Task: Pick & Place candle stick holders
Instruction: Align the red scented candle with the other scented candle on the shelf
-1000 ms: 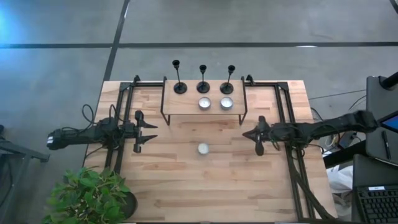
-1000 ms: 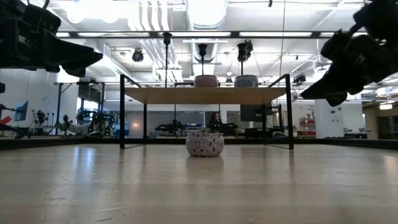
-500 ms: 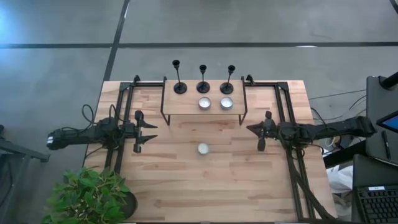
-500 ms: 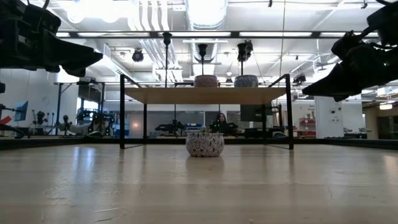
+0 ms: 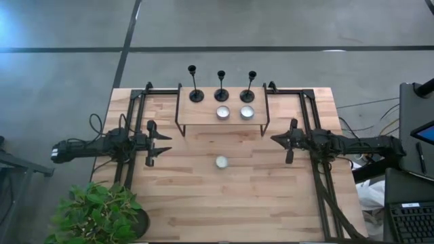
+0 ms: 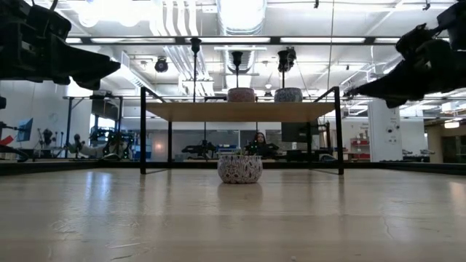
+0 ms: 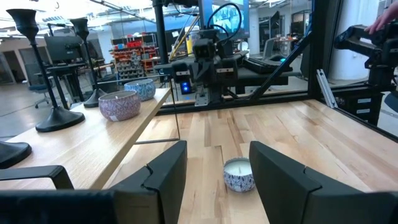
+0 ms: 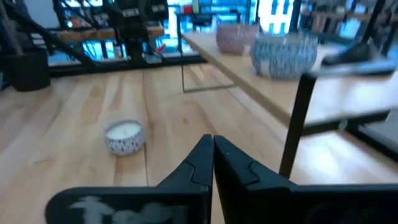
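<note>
**Candle stick holders lined up on the shelf, both arms clear**

While both arms hang above the wooden table (image 5: pixel 203 196) w/ nothing in them, the three candle stick holders (image 5: pixel 222 86) stand upright in a row along the back edge of a raised wooden shelf (image 5: pixel 200 115), which sits at the table's far edge, centred. They're spaced apart, none touching. Just in front of them on the same shelf sit two small patterned candle jars (image 5: pixel 232 112), side by side, below the middle and right holders; no jar in front of the left one. From the low view the holders' stems rise above the shelf top (image 6: pixel 237 110) w/ the two jars resting on it.

A third candle jar (image 5: pixel 221 162) sits on the table itself, near the centre, in front of the shelf, well apart from both grippers; low view shows it alone on the boards (image 6: pixel 239 168).

Left gripper (image 5: pixel 161 144) is over the table's left side, pointing inward toward the centre, jaws partway apart and gripping nothing; its wrist view shows the lone jar (image 7: pixel 239 174) between the two fingers (image 7: pixel 168 174), farther off.

Right gripper (image 5: pixel 279 140) is over the right side, also pointing inward, fingers pressed together w/ nothing between them, as seen in its wrist view (image 8: pixel 213 149).

A potted plant (image 5: pixel 102 213) sits at the table's near-left corner
</note>
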Controlling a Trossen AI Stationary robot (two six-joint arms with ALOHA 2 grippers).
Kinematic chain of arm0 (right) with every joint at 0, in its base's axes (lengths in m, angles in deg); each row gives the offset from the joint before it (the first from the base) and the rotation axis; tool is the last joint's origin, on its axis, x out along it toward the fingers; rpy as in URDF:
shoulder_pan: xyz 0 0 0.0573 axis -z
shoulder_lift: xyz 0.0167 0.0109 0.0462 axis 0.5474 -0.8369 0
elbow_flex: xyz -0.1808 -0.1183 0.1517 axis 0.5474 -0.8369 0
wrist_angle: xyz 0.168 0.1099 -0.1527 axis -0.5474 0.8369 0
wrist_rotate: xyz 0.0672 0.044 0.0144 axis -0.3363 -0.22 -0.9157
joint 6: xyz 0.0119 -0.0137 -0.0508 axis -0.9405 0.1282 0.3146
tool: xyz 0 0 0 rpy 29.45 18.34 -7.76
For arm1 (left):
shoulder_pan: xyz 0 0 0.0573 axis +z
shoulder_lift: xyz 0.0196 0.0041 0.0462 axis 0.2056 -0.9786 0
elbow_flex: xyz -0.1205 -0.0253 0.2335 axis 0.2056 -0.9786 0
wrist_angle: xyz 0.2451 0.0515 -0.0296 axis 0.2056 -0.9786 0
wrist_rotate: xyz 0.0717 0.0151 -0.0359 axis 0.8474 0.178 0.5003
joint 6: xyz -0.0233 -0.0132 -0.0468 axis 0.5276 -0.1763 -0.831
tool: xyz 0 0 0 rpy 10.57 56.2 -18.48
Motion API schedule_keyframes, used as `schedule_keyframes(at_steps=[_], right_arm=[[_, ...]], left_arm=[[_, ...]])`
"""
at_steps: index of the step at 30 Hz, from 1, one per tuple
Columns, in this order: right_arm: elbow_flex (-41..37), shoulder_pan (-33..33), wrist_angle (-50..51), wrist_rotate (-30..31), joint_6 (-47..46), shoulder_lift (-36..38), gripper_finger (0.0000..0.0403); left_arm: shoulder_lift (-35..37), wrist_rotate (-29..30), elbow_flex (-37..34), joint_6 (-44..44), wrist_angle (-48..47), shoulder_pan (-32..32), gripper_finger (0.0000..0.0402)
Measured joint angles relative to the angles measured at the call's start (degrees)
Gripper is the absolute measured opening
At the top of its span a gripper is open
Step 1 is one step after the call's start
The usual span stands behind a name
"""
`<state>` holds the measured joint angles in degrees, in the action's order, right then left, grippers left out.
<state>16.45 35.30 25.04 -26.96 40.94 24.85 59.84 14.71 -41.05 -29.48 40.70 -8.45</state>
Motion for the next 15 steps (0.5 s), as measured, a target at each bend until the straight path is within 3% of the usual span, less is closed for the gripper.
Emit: schedule_keyframes(at_steps=[15], right_arm=[[0.03, 1.52, -0.45, 2.14, 8.46, 10.29, 0.0008]], left_arm=[[0.0, 0.0, 0.0, 0.01, 0.0, -0.02, 0.0181]])
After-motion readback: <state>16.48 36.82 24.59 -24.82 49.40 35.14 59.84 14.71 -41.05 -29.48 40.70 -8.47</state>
